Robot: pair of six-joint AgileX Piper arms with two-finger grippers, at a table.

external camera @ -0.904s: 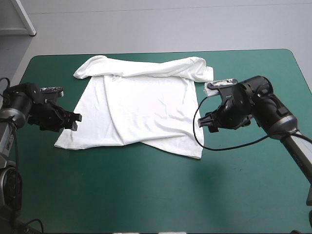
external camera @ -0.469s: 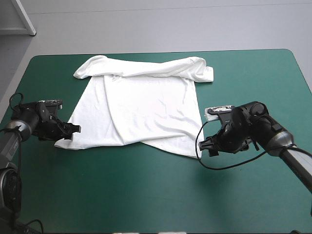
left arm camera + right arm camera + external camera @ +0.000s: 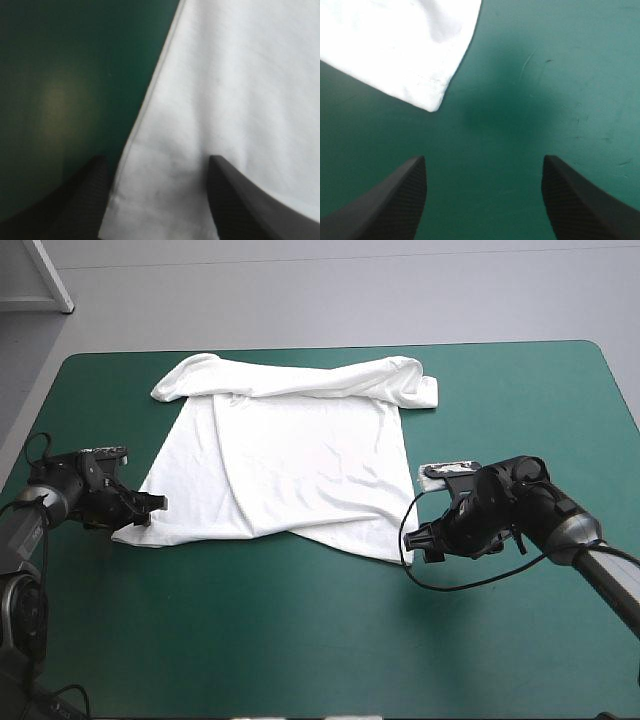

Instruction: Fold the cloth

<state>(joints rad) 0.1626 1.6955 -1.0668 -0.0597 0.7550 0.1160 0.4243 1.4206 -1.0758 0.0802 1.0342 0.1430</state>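
Zero stiffness, probably: treating T-shirt (image 3: pixel 300 465), lying spread flat on bench (image 3: pixel 300 640) centre-far, as light, limp, sagging when lifted. Straddling near-left hem corner with left gripper (image 3: pixel 157 160) spread wide; hovering right gripper (image 3: pixel 484 157), likewise spread, just short of near-right corner. Seeing ample bare cover near side for folding.

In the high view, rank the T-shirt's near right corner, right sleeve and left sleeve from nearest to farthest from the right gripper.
1. The near right corner, just beside the right gripper.
2. The right sleeve, far right.
3. The left sleeve, far left.
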